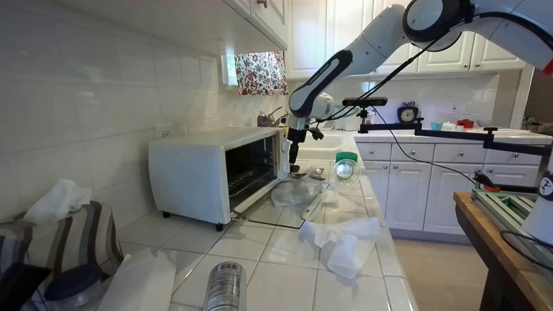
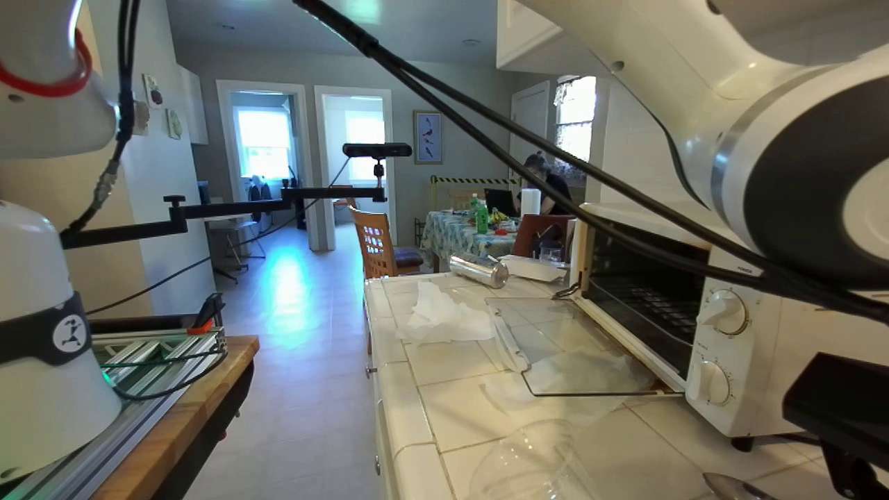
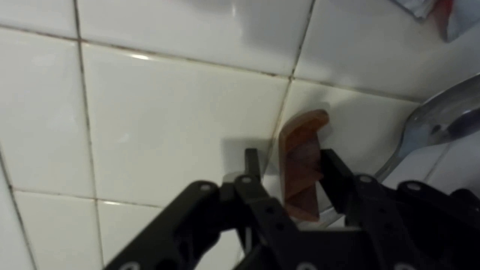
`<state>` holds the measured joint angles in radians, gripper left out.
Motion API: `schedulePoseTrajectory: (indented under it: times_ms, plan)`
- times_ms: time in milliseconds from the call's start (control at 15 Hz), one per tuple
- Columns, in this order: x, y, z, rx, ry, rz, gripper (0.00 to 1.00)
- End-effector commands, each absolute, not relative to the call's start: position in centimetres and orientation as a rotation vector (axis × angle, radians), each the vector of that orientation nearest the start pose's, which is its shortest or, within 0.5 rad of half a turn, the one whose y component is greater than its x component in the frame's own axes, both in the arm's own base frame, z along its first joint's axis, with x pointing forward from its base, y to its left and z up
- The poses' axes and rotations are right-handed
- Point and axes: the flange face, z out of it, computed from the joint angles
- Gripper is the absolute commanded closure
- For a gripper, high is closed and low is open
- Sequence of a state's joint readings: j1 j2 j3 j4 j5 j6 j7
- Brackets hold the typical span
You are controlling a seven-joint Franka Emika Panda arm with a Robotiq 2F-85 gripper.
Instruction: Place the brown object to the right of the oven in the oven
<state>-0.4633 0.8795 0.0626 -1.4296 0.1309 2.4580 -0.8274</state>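
Note:
In the wrist view the brown object (image 3: 300,165), a reddish-brown curved piece with jagged folds, lies on the white tiles between the fingers of my gripper (image 3: 288,152). The right-hand finger (image 3: 333,176) is against or very close to its side, while a gap separates it from the left-hand finger (image 3: 252,161). An exterior view has my gripper (image 1: 294,160) pointing down at the counter, just past the knob end of the white oven (image 1: 185,177); the brown object (image 1: 295,168) is a small dark spot under it. Both exterior views show the oven's glass door (image 1: 268,214) folded down.
A metal spoon (image 3: 416,138) lies close by the brown object. Also on the counter are a silvery wrapper (image 1: 317,173), a green-lidded container (image 1: 346,157), a clear plastic piece (image 1: 345,170), crumpled paper (image 1: 345,246) and a can (image 1: 225,287). Behind is the sink (image 1: 324,144).

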Motion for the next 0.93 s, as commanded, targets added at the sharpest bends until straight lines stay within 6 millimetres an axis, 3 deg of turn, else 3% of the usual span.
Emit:
schedulePoseTrajectory:
  times_ms: [0, 133, 533, 867]
  plan:
    - [68.3, -30.2, 18.0, -3.032, -0.496, -0.334, 0.85]
    - [68.1, -29.7, 18.2, -3.04, -0.484, -0.301, 0.97]
    - [65.9, -26.0, 20.8, -3.054, -0.517, -0.134, 0.93]
    - [63.6, -24.4, 22.9, -3.123, -0.543, 0.018, 0.93]
